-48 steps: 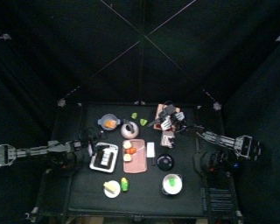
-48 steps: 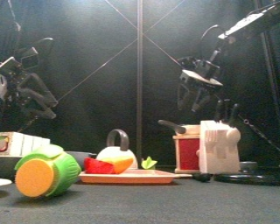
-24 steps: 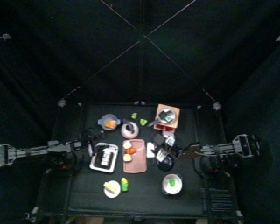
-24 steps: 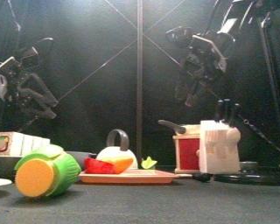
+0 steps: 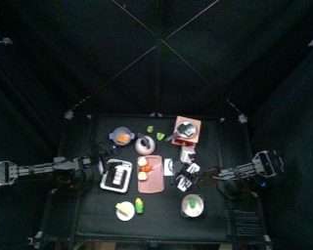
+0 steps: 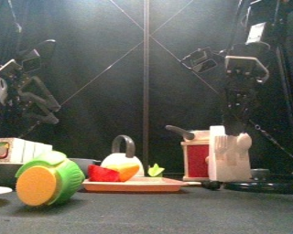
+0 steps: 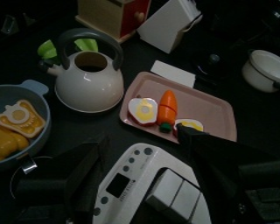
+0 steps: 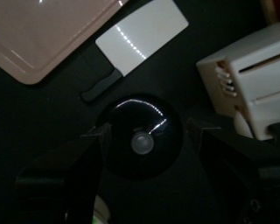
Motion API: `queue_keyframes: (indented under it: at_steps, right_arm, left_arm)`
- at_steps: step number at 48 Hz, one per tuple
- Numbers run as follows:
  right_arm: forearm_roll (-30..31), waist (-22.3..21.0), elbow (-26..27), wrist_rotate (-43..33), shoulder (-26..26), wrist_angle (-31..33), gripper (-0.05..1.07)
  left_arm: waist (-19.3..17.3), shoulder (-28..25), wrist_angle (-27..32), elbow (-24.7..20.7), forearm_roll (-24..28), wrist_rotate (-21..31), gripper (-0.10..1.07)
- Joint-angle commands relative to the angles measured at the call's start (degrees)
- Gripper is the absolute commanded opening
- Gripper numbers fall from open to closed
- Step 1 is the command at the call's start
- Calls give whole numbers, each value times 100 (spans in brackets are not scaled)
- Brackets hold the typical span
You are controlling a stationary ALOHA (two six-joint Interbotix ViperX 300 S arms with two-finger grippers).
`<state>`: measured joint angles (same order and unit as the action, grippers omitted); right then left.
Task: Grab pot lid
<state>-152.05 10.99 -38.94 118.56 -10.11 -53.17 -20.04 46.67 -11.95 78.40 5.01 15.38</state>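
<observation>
Hovering above the pot lid [image 8: 140, 136], your right tool [image 8: 143, 162] is at the approach step of the grab, with nothing pinched yet. In the right wrist view its two jaws stand spread wide, one on either side of the dark round disc, and the small knob [image 8: 140, 140] at the disc's centre sits about midway between them. The lid lies flat on the tabletop [image 8: 38, 114], just beside the white knife block [image 8: 255, 74] and near the cleaver [image 8: 133, 45], with the pink tray [image 8: 49, 31] further off.

From overhead you can see the right tool [image 5: 188, 177] over the right-centre of the tabletop, between the tray and the white bowl with green inside [image 5: 194, 204]. The lid itself is hidden there under the tool.

Your next move, as I judge it, is a straight descent until the jaws bracket the knob, then a close on it. Watch the knife block: the jaw on that side has little room.

Your left tool [image 7: 140, 166] rests with jaws spread over the white appliance [image 7: 149, 184] at the tabletop's left.
</observation>
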Motion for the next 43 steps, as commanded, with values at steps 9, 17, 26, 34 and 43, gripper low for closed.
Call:
queue_keyframes:
  at_steps: [9, 17, 26, 34, 43]
  right_arm:
    - [-457, -35, -299, 0, 9, 9, 99]
    - [-510, -44, -378, 0, 132, 123, 99]
    - [-475, -44, -387, 18, 290, 457, 99]
    - [-466, -44, -448, 18, 396, 510, 98]
    - [-475, -79, -545, 9, 457, 571, 94]
  left_arm:
    - [-26, -9, -53, -62, -9, 0, 96]
    - [-26, -9, -53, -62, -9, 0, 96]
    - [-35, -9, -53, -53, -9, 0, 96]
    - [-53, -9, -53, -44, -9, 0, 96]
    - [-62, -9, -53, -44, -9, 0, 96]
